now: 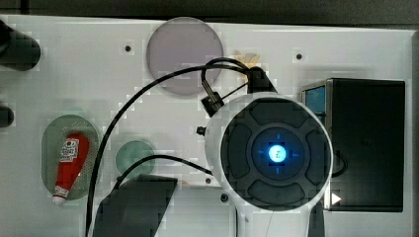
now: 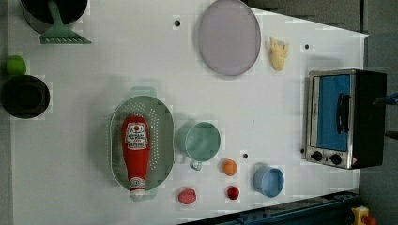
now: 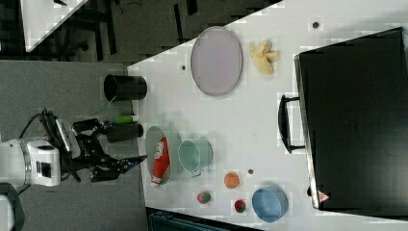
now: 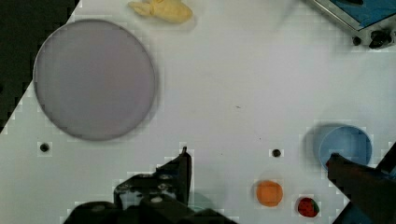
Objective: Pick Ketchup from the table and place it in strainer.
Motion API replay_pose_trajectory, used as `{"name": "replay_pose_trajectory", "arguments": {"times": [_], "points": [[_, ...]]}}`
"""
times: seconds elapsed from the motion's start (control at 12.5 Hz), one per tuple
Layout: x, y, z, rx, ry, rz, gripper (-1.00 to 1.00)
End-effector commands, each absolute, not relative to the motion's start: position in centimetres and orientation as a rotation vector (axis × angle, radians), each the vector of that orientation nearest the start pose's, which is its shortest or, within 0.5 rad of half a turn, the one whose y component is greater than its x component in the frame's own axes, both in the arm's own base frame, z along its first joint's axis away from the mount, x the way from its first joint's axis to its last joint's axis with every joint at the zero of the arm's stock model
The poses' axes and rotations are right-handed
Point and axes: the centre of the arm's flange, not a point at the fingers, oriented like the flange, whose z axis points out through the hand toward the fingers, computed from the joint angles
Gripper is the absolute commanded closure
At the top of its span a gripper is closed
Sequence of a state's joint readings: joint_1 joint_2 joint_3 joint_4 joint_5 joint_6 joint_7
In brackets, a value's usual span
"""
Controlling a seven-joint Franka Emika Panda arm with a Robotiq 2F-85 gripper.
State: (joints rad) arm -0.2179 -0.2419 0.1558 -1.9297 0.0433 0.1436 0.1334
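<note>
Red squeeze ketchup bottle with white cap [image 2: 135, 152] lay lengthwise inside pale green oval perforated plastic strainer [image 2: 162, 123], lower left of left view; cap rested at rim, likely because bottle spans basket. Black pincer [image 3: 126, 164] spread wide, empty, lifted clear of bottle, left-centre of right view; placement looked done.

White label on the Ketchup [image 2: 135, 136] I see, its print unreadable, small red-and-white sign on the toaster oven [image 2: 346, 117] corner, illegible
</note>
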Motion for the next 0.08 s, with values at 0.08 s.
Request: {"name": "replay_pose_trajectory", "arguments": {"times": [0.08], "points": [[48.74,0.46,59.47,-2.826,1.342,-0.045,-1.00]]}}
